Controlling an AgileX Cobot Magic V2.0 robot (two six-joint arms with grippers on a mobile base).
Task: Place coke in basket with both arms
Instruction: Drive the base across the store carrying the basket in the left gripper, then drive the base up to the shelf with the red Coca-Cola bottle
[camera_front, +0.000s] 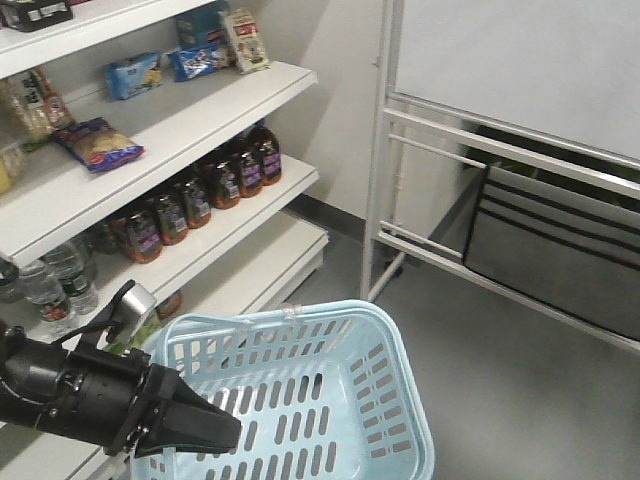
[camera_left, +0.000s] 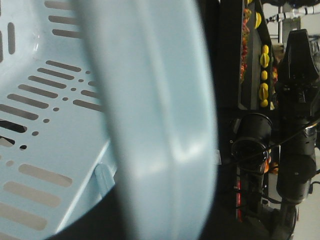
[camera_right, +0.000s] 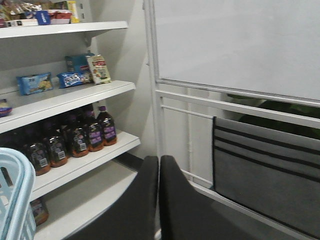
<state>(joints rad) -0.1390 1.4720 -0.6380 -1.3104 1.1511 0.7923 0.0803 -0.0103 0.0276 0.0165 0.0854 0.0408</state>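
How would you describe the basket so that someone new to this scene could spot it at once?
Look to the white shelves on the left; in front of their lowest boards is the basket, with a black tool at its near left rim. It alone is a large, open, pale blue plastic tub with slotted sides and floor.

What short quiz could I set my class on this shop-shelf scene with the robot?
1. Multiple choice: what colour is the basket? A red, B light blue, C black.
2. True or false: the right gripper has its jaws spread wide apart.
3. Fill in: the dark bottles stand on the shelf directly ___ the blue snack packets.
Key: 1 B. 2 false, the jaws are together. 3 below.
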